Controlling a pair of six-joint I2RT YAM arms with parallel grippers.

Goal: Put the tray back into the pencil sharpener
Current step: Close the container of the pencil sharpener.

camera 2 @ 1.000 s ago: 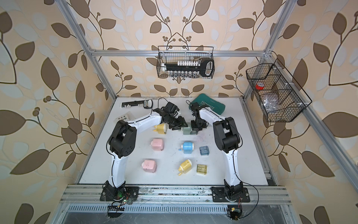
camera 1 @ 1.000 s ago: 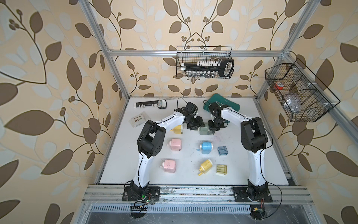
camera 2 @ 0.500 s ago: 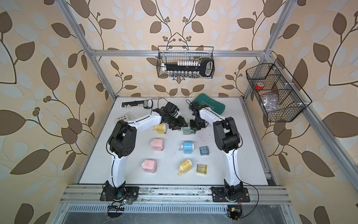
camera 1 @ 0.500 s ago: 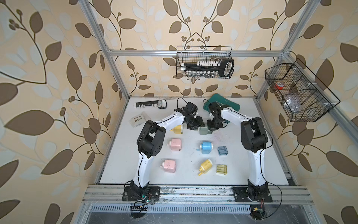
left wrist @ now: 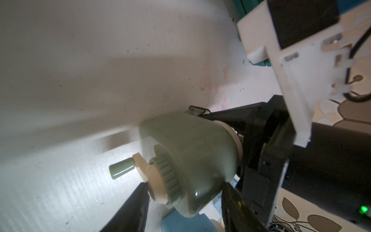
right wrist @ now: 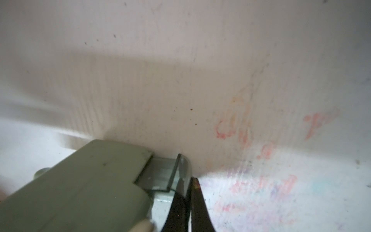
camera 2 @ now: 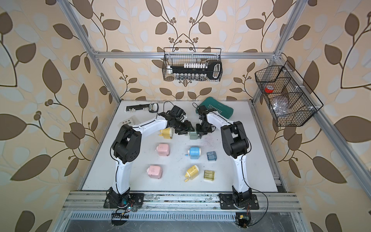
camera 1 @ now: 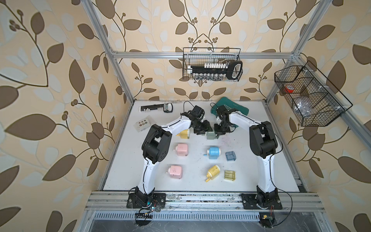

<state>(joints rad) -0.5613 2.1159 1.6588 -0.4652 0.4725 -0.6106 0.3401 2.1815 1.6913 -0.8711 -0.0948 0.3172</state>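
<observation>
Clamps the grey-green plastic pencil sharpener (left wrist: 190, 150) end to end in the left gripper (left wrist: 183, 189), with one finger on the cream crank disc (left wrist: 158, 180) and the other on the body. Pinches the front lip of the clear plastic tray (right wrist: 160, 172) in the right gripper (right wrist: 188, 186), with the fingers pressed almost together on that thin wall. Rests the sharpener on the white table (camera 1: 251, 170), at 12 o'clock from the blue plastic sharpener (camera 1: 213, 152). Leaves the tray partway in its slot, with a short stretch still out on the sharpener's 3 o'clock side in the top views. Shows a small shift from a second ago: same spot, same two grips, smaller gap. Suggests a slow seating. Probably calls for a straight push toward 9 o'clock while bracing the body.
</observation>
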